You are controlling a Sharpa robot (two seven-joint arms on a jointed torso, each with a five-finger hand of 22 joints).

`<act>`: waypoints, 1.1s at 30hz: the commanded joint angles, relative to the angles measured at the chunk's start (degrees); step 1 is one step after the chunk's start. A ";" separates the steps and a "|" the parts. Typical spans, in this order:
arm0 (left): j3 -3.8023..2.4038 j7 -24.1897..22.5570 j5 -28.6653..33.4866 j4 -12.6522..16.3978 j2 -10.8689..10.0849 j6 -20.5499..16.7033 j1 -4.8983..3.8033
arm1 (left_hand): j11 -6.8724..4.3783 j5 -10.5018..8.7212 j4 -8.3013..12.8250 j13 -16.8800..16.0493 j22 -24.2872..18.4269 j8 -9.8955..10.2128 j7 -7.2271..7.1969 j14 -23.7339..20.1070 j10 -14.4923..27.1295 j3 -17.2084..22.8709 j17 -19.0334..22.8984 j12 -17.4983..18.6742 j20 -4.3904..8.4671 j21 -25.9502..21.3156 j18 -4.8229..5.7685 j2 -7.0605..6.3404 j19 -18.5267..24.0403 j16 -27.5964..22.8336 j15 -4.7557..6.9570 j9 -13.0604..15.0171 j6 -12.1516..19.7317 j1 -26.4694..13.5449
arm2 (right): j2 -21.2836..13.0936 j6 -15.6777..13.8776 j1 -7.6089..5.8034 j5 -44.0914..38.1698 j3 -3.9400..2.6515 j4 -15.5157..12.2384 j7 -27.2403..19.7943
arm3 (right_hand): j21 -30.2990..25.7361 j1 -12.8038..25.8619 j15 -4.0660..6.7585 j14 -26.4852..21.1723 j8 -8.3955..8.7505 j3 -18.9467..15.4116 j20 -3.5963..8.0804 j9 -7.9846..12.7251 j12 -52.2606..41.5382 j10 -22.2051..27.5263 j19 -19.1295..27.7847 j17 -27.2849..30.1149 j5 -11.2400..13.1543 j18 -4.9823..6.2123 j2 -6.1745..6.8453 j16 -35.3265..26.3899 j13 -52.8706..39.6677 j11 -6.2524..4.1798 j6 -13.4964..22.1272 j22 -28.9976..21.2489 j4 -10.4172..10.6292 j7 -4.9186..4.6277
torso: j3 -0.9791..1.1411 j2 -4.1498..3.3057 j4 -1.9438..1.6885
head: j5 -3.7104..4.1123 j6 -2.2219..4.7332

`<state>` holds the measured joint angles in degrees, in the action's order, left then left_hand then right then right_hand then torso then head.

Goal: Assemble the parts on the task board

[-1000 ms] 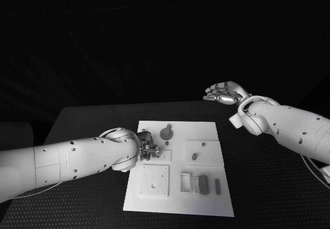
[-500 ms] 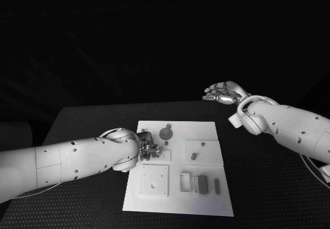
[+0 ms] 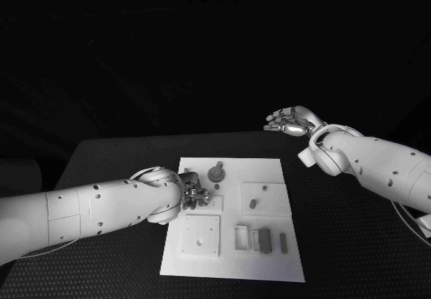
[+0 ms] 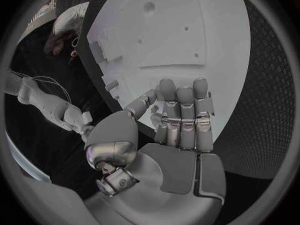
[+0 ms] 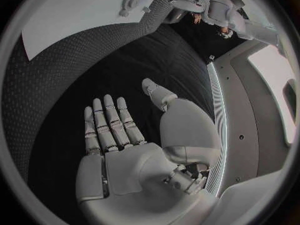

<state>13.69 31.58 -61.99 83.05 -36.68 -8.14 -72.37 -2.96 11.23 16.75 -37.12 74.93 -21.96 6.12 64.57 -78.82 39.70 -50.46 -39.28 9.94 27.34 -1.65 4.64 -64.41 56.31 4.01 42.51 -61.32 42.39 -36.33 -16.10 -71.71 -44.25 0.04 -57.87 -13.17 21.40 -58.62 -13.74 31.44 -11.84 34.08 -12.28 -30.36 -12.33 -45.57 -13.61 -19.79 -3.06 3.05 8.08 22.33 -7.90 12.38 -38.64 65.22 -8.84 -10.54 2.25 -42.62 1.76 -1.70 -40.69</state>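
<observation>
Honestly, the risky bit here is all on the left hand (image 3: 192, 194). It sits low at the left edge of the task board (image 3: 269, 261), with its fingers (image 4: 181, 110) curled in over the board near a small square pocket. From the head view it looks like there may be a small part tucked in them, but the arm covers most of it and the wrist view doesn't show a piece clearly, so I can't tell if it's actually holding anything.

If it is holding a part, the worry is a blind placement: the hand hides its own target, so the piece could land tilted or catch on the pocket rim and jam. If it isn't, closing the fingers that close to the board could just scrape or shove the plate, and it isn't visibly fixed to the table (image 3: 117, 162).

The round grey part (image 3: 217, 172) stands just beyond the left hand, so a sloppy lift or swing could knock it. The small grey piece (image 3: 253, 203) in the middle recess and the bar parts (image 3: 264, 239) in the near slots are farther off and look safer.

The right hand (image 3: 292, 121) is up off the table beyond the board's far right corner, fingers spread and holding nothing, well away from everything.
</observation>
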 commanded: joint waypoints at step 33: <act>0.00 -1.06 0.81 -0.40 -0.49 0.53 0.12 | -1.33 -8.38 -6.27 1.72 0.69 0.50 -4.66 -2.10 3.43 -6.38 3.77 0.43 0.02 -1.35 -1.04 -9.71 0.44 1.35 0.43 0.11 -5.73 -4.96 | -0.14 0.89 0.29 0.09 -0.01 -0.08 -0.55 | -0.66 -0.50 -1.21 -0.92 -0.46 -0.26 -0.17 0.61 1.38 -0.61 1.81 0.45 0.19 -1.60 0.53 -1.18 1.42 0.48 1.14 1.32 0.88 -3.11 | -0.04 -0.02 -0.01 | 0.17 -0.04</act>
<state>13.72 31.36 -61.84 82.53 -37.30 -7.86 -72.24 -4.03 3.04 10.35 -35.48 74.91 -21.47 1.71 62.80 -75.52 33.44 -46.78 -38.95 9.82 26.19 -3.55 -5.46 -64.30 57.45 4.68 42.56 -67.34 37.32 -36.52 -15.95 -71.45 -44.23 0.04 -57.91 -13.12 21.03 -58.84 -14.68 30.72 -12.03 33.81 -12.40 -29.84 -11.28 -45.99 -12.27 -19.43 -3.06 2.14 8.30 21.38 -6.55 12.80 -37.87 66.47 -8.26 -10.49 2.19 -42.63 1.73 -1.58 -40.76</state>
